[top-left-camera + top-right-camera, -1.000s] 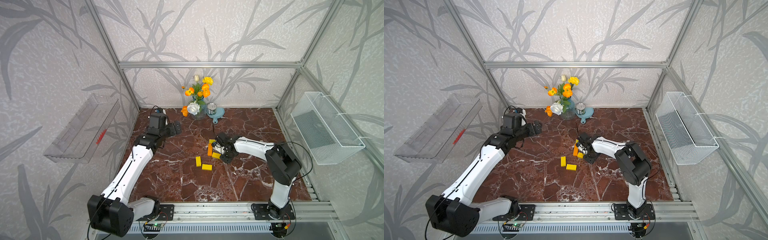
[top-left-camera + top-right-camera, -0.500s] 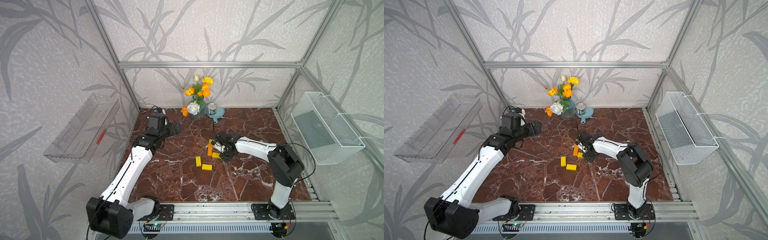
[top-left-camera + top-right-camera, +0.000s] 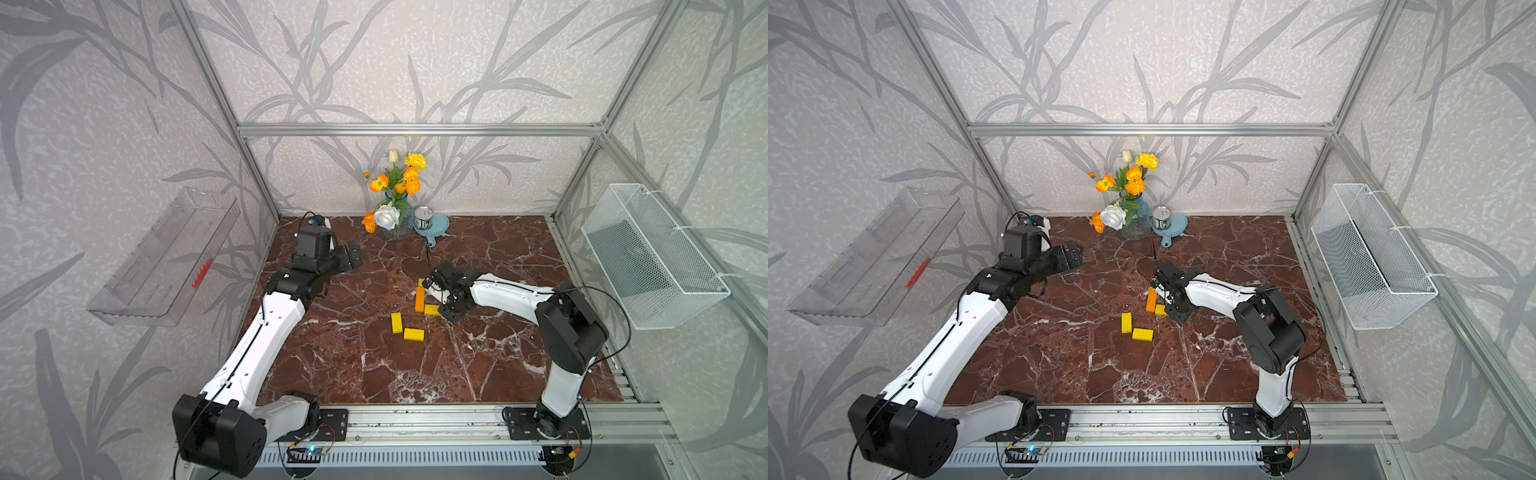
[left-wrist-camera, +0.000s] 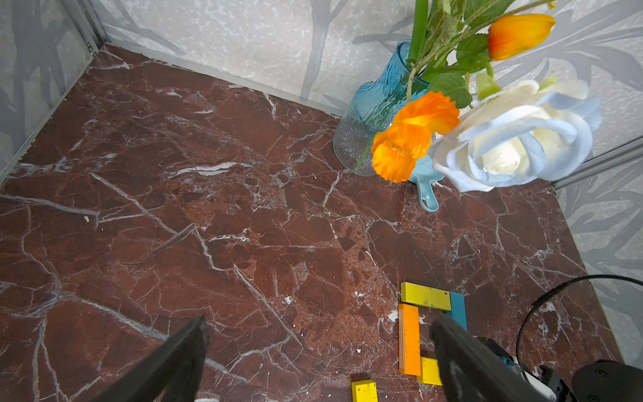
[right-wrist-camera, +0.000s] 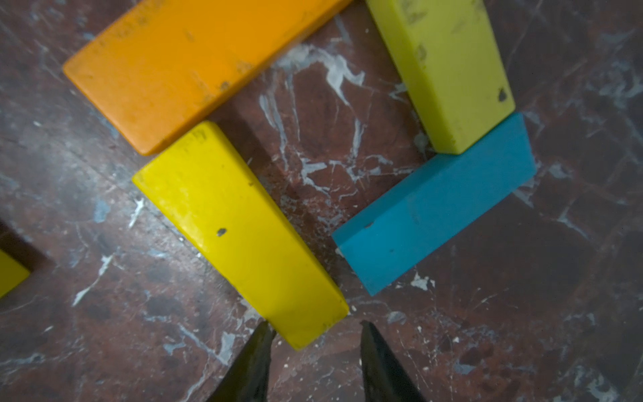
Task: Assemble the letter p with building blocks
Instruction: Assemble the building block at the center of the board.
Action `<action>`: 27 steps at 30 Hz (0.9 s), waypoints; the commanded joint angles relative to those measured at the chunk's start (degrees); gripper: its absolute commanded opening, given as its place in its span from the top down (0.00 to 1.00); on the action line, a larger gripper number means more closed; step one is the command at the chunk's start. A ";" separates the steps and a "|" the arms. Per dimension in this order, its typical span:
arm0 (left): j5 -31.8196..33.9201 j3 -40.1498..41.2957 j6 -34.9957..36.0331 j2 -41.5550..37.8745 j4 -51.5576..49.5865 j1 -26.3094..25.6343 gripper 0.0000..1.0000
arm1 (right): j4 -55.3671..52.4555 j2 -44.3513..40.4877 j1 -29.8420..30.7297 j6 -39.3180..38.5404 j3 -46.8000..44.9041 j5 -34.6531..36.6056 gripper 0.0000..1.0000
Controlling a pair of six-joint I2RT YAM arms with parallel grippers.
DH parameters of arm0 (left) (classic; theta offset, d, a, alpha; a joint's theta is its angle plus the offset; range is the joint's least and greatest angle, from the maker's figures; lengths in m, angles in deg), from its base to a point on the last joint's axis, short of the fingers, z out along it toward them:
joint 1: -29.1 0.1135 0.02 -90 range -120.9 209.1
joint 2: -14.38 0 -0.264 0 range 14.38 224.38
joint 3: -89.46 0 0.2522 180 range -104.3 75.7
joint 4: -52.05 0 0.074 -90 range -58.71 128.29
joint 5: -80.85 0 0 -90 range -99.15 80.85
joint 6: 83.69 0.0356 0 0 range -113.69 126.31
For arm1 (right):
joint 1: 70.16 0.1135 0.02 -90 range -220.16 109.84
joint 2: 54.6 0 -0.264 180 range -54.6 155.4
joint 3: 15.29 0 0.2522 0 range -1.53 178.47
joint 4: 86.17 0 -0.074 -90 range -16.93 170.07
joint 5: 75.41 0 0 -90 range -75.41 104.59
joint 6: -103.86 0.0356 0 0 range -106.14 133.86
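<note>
At the far left, a clear wall shelf [image 3: 162, 257] carries a small red item, too small to identify. The left tool [image 4: 318, 323] hangs released, jaws wide, above bare worktop [image 3: 374, 374] and well apart from the blocks. It appears to be parked there to leave the other arm room. Against the back wall stand a blue glass vase [image 4: 375, 115] of artificial flowers and a tin can [image 3: 423, 217] on a pale blue dish [image 3: 436, 226]; the can's label cannot be read. Near the worktop centre lie a loose yellow bar [image 3: 397, 323] and, just beside it, a second loose yellow bar [image 3: 414, 334], neither yet placed. Just right of them is the partial letter p [image 3: 1152, 300]. The orange bar [image 5: 195, 66] forms the stem, the upper yellow bar [image 5: 445, 69] the top of the loop, the teal bar [image 5: 435, 209] its outer side, and the lower yellow bar [image 5: 236, 229] its underside. The lower yellow bar touches the orange bar, but a narrow gap separates it from the teal bar. The right tool [image 5: 315, 329] sits low at that bar's free end, jaws narrowly parted, straddling the end without visibly clamping it. This is probably to square the bar and close the loop. No writing is legible on any bar. At the far right hangs a white wire basket [image 3: 652, 257].
</note>
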 commanded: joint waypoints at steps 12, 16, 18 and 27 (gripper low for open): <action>-0.21 -0.59 0.71 -1.31 0.14 0.21 0.00 | 1.09 -1.85 0.11 0.99 -0.74 0.26 0.54; -0.22 -0.93 1.19 -1.07 -0.81 0.21 0.00 | 1.95 -8.82 0.10 -0.60 -2.79 -6.29 0.52; 0.19 -0.93 1.25 -1.30 -1.18 0.21 0.00 | 0.96 -13.09 0.18 -2.01 -3.54 -11.26 0.50; 1.45 -3.17 2.13 -1.66 -3.24 1.18 0.00 | -7.84 -13.45 6.98 -11.06 -0.83 -19.31 0.45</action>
